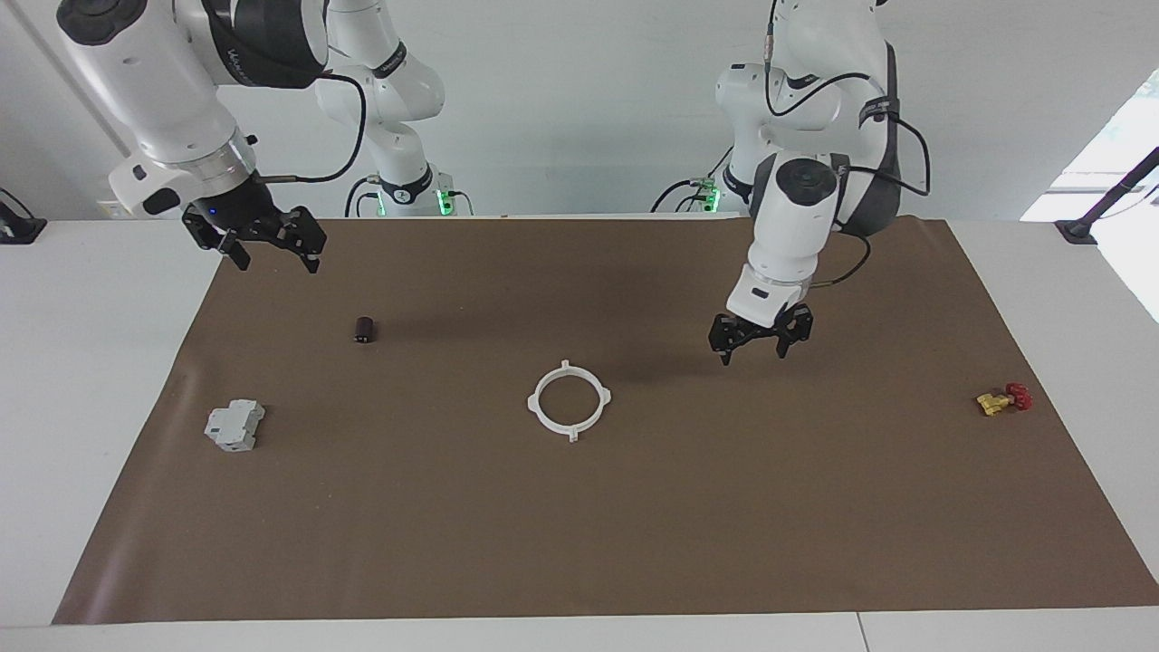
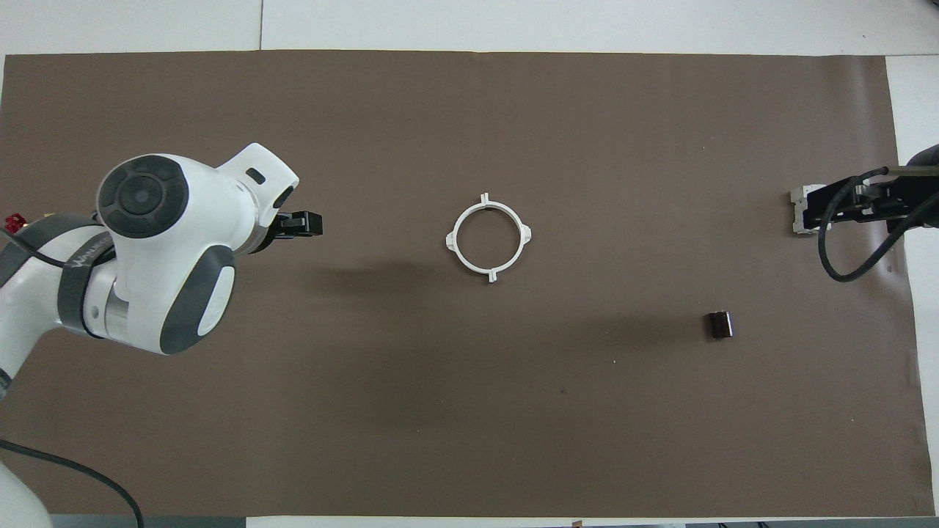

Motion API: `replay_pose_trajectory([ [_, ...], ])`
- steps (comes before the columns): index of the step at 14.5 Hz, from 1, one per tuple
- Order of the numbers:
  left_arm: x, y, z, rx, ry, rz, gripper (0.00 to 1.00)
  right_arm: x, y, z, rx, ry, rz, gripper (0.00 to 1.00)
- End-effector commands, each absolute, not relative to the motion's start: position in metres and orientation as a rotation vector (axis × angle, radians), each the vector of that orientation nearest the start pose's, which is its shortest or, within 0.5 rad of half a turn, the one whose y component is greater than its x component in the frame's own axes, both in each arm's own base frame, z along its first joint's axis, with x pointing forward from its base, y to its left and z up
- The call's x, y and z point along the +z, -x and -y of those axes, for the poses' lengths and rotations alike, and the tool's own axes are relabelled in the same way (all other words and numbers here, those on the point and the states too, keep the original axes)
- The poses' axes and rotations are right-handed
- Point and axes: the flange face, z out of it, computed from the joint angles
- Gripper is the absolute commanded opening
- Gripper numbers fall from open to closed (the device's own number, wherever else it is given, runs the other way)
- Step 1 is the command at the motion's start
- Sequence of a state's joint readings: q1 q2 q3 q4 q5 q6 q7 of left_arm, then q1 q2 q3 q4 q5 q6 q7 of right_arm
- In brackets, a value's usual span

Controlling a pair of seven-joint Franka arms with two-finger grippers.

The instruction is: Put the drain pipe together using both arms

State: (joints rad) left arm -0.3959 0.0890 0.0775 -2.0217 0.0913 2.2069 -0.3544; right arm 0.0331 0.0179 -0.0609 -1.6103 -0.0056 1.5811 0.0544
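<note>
The drain pipe (image 1: 534, 403) lies flat on the brown mat as one white ring, its two arcs meeting at small tabs; it also shows in the overhead view (image 2: 451, 240). My left gripper (image 1: 753, 353) is open and empty, up in the air over the mat beside the ring, toward the left arm's end; only part of it shows in the overhead view. My right gripper (image 1: 277, 263) is open and empty, raised high over the right arm's end of the mat. In the overhead view it (image 2: 843, 207) covers part of the grey block.
A grey boxy block (image 1: 234, 425) (image 2: 798, 211) lies toward the right arm's end. A small dark cylinder (image 1: 365, 330) (image 2: 720, 324) lies nearer to the robots than the block. A yellow-and-red part (image 1: 1003, 399) (image 2: 13, 219) lies at the left arm's end.
</note>
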Motion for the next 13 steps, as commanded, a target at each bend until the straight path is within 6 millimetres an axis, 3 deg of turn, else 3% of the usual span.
replay_pose_trajectory([
  [1,0.436,-0.553,0.133,-0.200,3.092,-0.064,1.00,0.603,-0.556,0.016,0.046,3.140,-0.092,1.00],
  [8,0.520,-0.562,0.020,-0.144,3.090,-0.192,1.00,0.603,-0.555,0.015,0.046,3.140,-0.094,1.00],
  [11,0.552,-0.564,-0.009,-0.120,3.132,-0.182,1.00,0.603,-0.555,0.016,0.048,3.140,-0.094,1.00],
  [13,0.573,-0.564,-0.015,-0.111,3.132,-0.173,1.00,0.603,-0.555,0.015,0.048,3.140,-0.092,1.00],
])
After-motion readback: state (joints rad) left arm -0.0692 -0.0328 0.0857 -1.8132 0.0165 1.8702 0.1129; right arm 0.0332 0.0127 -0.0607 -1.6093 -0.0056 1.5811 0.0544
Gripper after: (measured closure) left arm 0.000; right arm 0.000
